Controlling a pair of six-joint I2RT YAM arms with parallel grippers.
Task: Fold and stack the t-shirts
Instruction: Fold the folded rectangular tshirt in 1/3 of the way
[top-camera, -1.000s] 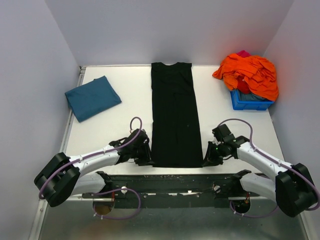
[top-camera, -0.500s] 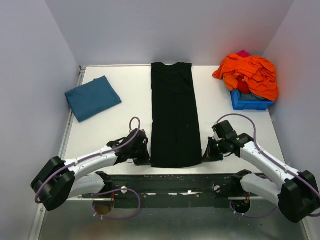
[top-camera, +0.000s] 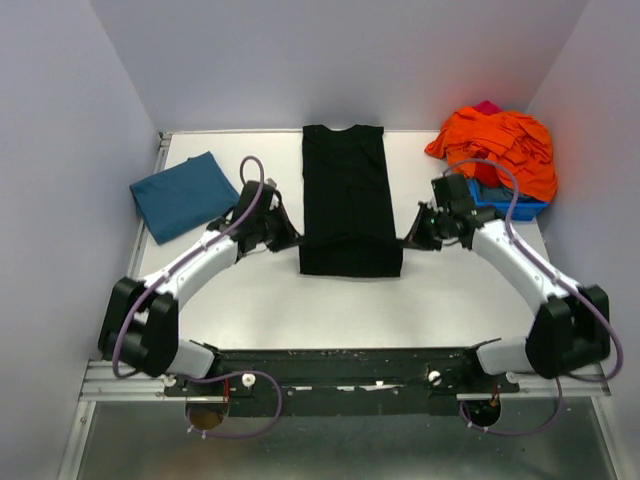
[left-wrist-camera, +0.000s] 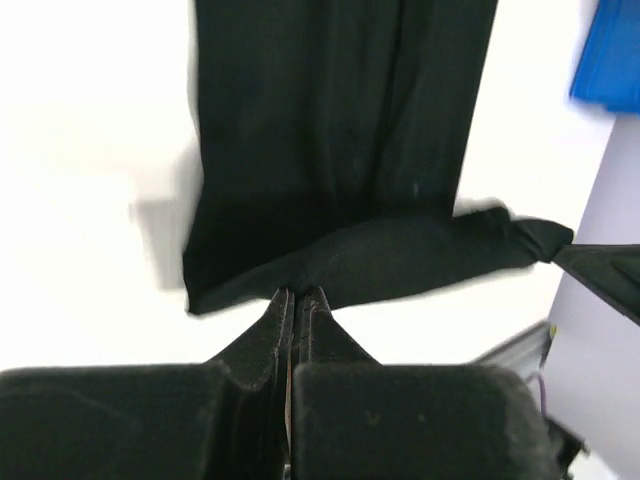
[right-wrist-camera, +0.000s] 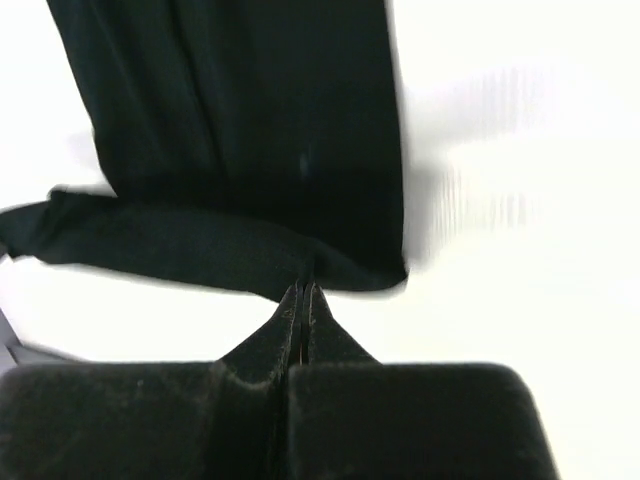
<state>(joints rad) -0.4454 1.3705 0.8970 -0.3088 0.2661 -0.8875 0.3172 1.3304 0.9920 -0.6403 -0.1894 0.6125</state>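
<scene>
The black t-shirt (top-camera: 346, 190) lies as a long strip up the middle of the table, its near end lifted and carried over towards the collar. My left gripper (top-camera: 290, 240) is shut on the shirt's left hem corner; in the left wrist view the gripper (left-wrist-camera: 297, 295) pinches the black hem (left-wrist-camera: 400, 260). My right gripper (top-camera: 408, 240) is shut on the right hem corner; the right wrist view shows it (right-wrist-camera: 303, 287) clamped on the hem (right-wrist-camera: 200, 250). The folded teal-blue t-shirt (top-camera: 184, 195) lies at the far left.
A blue plastic bin (top-camera: 500, 203) at the far right holds a heap of orange cloth (top-camera: 500, 145) with some red and pink under it. The white table (top-camera: 330, 310) ends at a black rail near the arm bases. Walls close in on both sides.
Both grippers have lifted the black shirt's near hem off the front edge and carried it away from the bases, so the shirt now looks about three-quarters as long.
</scene>
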